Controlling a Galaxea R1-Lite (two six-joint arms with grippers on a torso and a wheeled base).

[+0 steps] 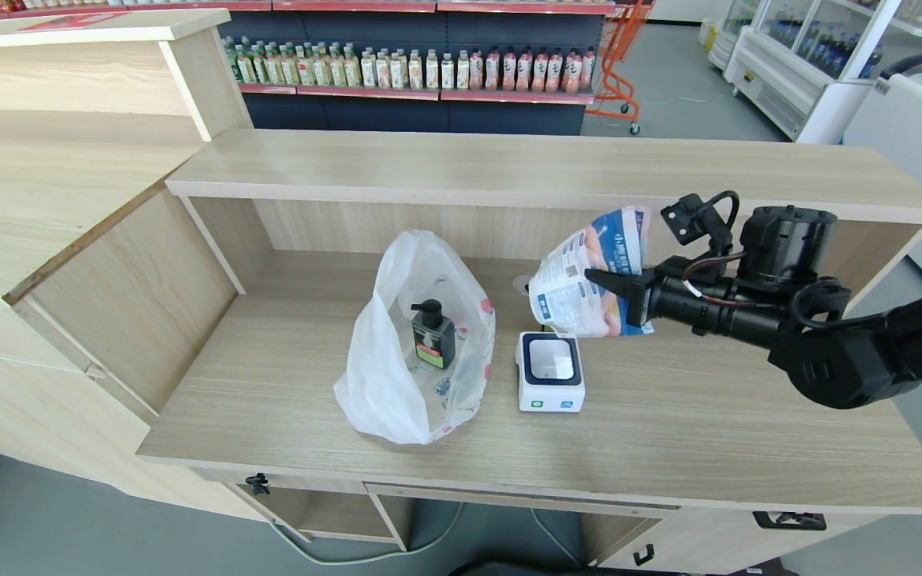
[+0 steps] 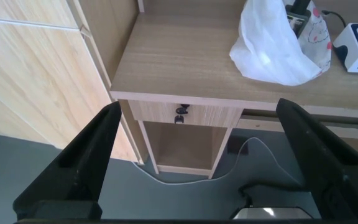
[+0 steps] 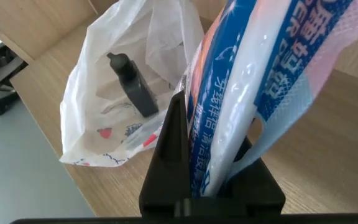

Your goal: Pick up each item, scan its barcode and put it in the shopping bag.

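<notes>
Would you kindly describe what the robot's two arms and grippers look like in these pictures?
The right arm is matte black, built of thick cylindrical joints, with thin black cables looping over the wrist beside a small black bracket. The right gripper has slim, tapering black fingers. The left gripper has two broad, flat black fingers.

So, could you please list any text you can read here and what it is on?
Nothing reads clearly.
On the blue and white packet: characters creased, partly hidden.
On the pump bottle label: too small.
On the scanner front: too small.
On the shelf bottles: too small.
</notes>
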